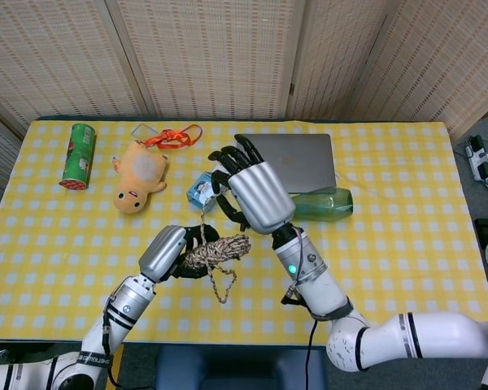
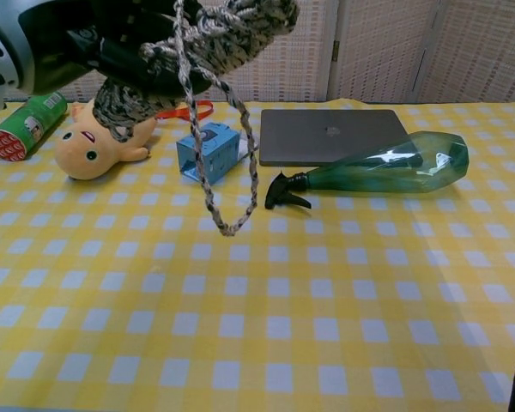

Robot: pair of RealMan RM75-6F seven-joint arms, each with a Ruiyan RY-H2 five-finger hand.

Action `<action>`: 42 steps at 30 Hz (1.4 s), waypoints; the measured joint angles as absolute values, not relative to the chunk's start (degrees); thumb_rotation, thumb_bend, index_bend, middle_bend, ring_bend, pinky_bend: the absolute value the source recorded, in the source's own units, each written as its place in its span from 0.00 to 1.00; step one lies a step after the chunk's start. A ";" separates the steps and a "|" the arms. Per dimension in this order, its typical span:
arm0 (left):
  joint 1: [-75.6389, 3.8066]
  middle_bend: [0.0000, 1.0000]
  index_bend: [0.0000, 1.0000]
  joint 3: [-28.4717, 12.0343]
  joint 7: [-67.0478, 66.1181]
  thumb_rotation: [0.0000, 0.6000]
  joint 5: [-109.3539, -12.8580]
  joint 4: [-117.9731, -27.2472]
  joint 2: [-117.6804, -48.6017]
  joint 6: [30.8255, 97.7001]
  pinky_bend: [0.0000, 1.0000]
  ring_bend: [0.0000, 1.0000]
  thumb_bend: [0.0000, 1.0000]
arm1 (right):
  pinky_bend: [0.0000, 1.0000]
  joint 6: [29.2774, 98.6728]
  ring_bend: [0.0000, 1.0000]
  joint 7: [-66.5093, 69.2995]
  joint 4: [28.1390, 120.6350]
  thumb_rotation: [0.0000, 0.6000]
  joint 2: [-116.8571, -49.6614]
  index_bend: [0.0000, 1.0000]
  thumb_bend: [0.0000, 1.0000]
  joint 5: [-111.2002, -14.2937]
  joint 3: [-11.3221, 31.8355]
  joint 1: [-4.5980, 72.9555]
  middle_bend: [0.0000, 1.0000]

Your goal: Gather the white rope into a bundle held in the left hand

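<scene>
Bench [image 1: 407, 244] with yellow checked cloth, largest thing here. Grey laptop [image 1: 297, 158] lies shut at about 12 o'clock from bench centre, green spray bottle [image 1: 321, 203] lying on its side just in front of it, touching or nearly. Right hand [image 1: 256, 191] is raised above the bench at centre, fingers [image 1: 236, 154] look spread and pointing to 12 o'clock; a strand runs up toward it, but whether it is pinched I cannot tell. Left hand [image 1: 167, 252] sits at 7 o'clock from the right hand, fingers clamped round the white rope [image 1: 218, 250], which is mostly coiled into a fat bundle in that hand. A loop of slack hangs from the bundle, low end well above the cloth.

Step in hand, my judgement: last slack being wound on. To do it well, keep the left grip tight so coils don't slip, lift the hanging loop with the right hand and lay it over the bundle, then tuck the tail under the left fingers. Risk: loop snagging the blue box or the spray nozzle.

Plush toy [image 1: 138, 175] at 10 o'clock, green can [image 1: 79, 156] at 9 to 10 o'clock on its side, orange strap [image 1: 175, 136] beside the toy. Containers: small blue box [image 1: 202, 191], contents not visible; bottle looks near empty; can closed, cannot tell
</scene>
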State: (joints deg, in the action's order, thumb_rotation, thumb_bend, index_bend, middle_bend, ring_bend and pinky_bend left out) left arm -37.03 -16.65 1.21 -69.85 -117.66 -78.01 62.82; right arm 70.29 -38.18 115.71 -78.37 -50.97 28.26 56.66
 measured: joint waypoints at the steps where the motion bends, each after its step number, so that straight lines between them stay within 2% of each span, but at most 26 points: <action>1: -36.74 0.65 0.63 -16.58 2.90 1.00 -70.84 -117.50 -77.80 62.90 0.72 0.59 0.50 | 0.07 70.29 0.18 -37.50 115.33 1.00 -77.95 0.75 0.54 -50.74 28.24 56.32 0.26; 7: -34.92 0.65 0.63 -16.54 13.55 1.00 -75.55 -116.35 -76.29 64.08 0.72 0.59 0.51 | 0.06 69.21 0.19 -31.88 111.69 1.00 -75.45 0.75 0.54 -50.56 26.16 53.28 0.26; 17: -32.99 0.65 0.63 -19.19 27.54 1.00 -76.20 -114.61 -70.15 64.71 0.72 0.59 0.51 | 0.06 66.54 0.19 -25.21 104.31 1.00 -74.06 0.75 0.54 -57.11 17.42 47.95 0.26; 23: -32.59 0.65 0.63 -21.31 29.38 1.00 -72.94 -113.88 -67.45 64.86 0.72 0.59 0.51 | 0.06 65.52 0.19 -22.48 100.13 1.00 -75.34 0.75 0.54 -63.08 12.21 45.35 0.27; 29: -32.73 0.65 0.63 -23.19 30.51 1.00 -69.08 -113.66 -65.19 64.00 0.72 0.59 0.51 | 0.06 64.08 0.19 -21.37 97.71 1.00 -77.00 0.75 0.54 -66.15 9.02 43.99 0.27; 42: -34.08 0.65 0.63 -26.12 27.54 1.00 -59.83 -111.97 -63.30 62.56 0.72 0.59 0.51 | 0.06 61.08 0.19 -26.61 96.51 1.00 -80.39 0.75 0.54 -72.74 1.58 42.01 0.28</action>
